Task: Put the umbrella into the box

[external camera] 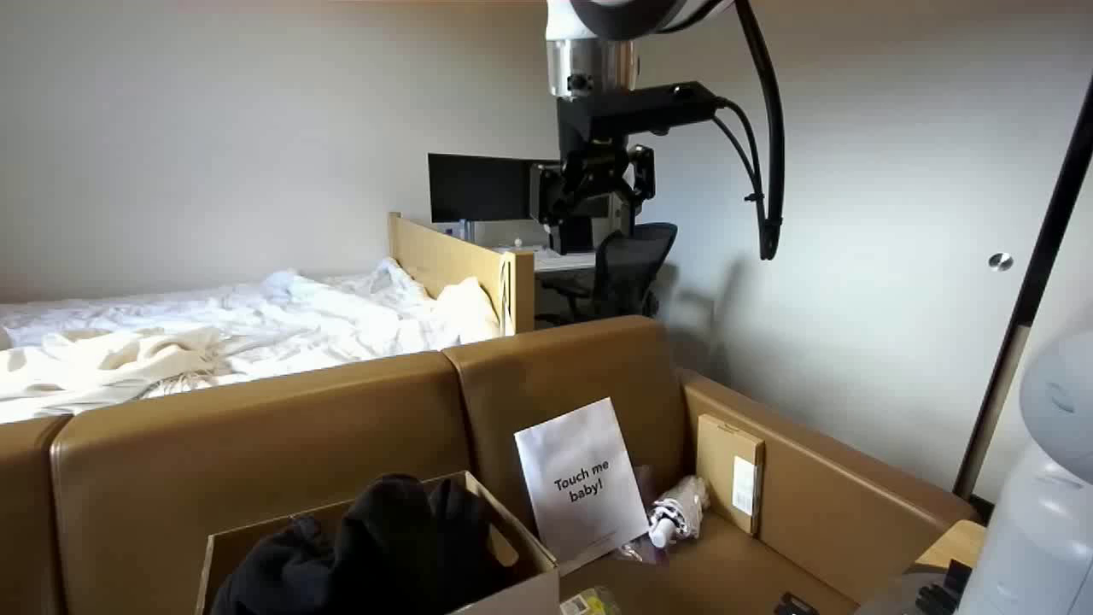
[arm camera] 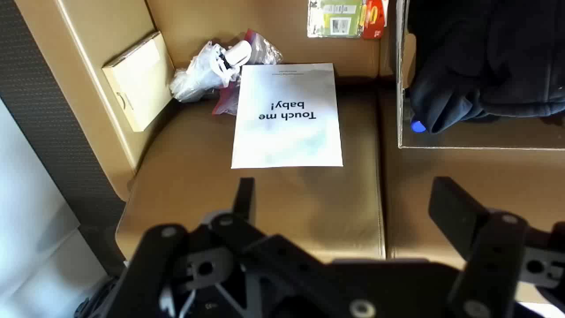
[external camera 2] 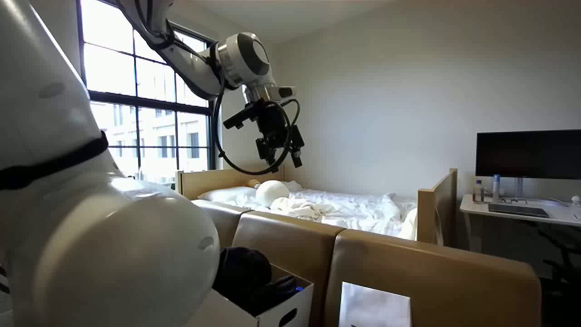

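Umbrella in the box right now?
No, in the wrist view the umbrella lies outside the box, between the flat carton and the printed sheet.

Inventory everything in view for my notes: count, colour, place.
couch: 1, brown, foreground
box: 1, white outside, brown inside, on couch
clothing: count unclear, near-black, in box
paper: 1, white, leaning on couch
umbrella: 1, mostly white, beside paper
plastic: count unclear, clear and red, by umbrella
carton: 1, light brown, against armrest
packaging: count unclear, green and red, near box
bed: 1, light wood, white bedding, behind couch
round object: 1, white, on bed
desk: 1, white, past bed
monitor: 1, black, on desk
bottles: 2, colours unclear, on desk
chair: 1, black, at desk
window: 1, dark-framed, near bed
arm: 1, white, above couch
gripper: 1, black, open above couch
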You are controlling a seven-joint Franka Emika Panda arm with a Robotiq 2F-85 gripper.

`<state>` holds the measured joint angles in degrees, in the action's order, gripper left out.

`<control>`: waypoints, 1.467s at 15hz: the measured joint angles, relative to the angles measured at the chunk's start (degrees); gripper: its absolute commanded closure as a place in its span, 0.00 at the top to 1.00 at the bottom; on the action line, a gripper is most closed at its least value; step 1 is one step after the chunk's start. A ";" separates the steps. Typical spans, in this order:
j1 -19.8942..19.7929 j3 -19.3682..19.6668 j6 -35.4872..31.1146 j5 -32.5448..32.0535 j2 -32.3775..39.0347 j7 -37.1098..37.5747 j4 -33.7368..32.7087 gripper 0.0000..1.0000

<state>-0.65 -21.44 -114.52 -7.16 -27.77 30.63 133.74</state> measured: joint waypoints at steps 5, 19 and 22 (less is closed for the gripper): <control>0.00 0.00 0.00 0.00 0.00 0.00 0.00 1.00; 2.81 -2.83 -1.94 -7.48 -0.82 3.80 0.24 1.00; 1.66 -3.62 -3.24 -14.60 -0.57 10.51 3.27 1.00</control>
<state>1.00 -25.07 -117.76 -21.76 -28.35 41.14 137.01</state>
